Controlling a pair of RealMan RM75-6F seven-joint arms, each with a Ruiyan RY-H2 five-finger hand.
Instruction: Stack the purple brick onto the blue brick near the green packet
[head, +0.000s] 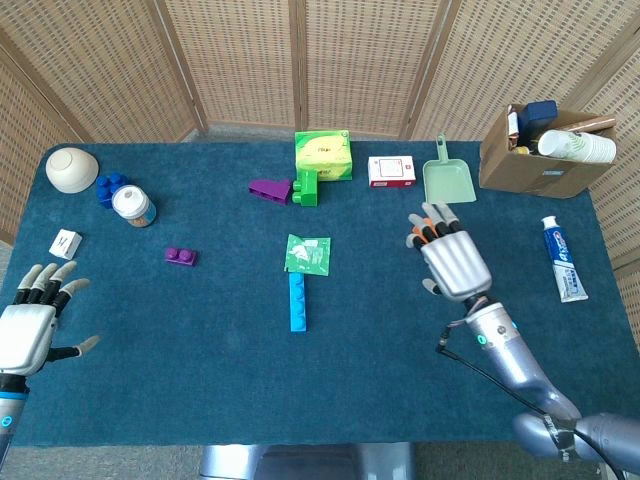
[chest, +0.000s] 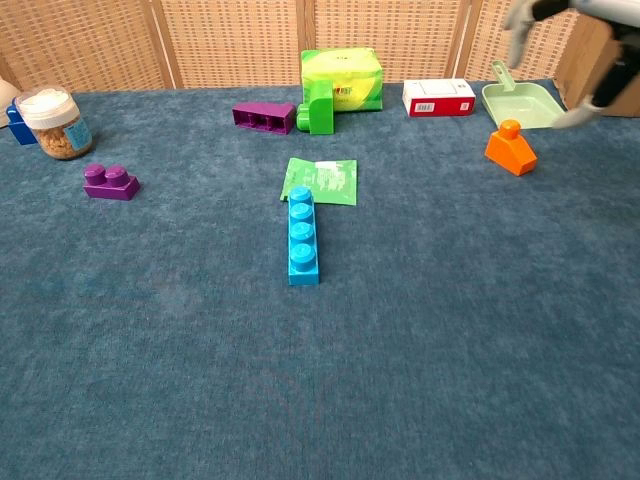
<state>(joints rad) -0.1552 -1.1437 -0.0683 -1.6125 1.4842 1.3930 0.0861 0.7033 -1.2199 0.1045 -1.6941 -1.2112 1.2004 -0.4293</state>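
Table cloth (head: 200, 390): showing deep teal-blue. Long brick (head: 298, 301): showing bright blue. Small brick (head: 181, 257): showing purple. Packet (head: 307, 253): showing green with a white patch. Wedge block (chest: 510, 148): showing orange. Dustpan (head: 447, 178): showing pale green. Tissue box (head: 323, 155): showing lime green and yellow. Small carton (head: 391, 171): showing white with red. Bowl (head: 72, 169): showing cream. Folding screen (head: 300, 60): showing tan woven lattice. Both hands (head: 455, 262) (head: 30, 325): showing silver-grey.
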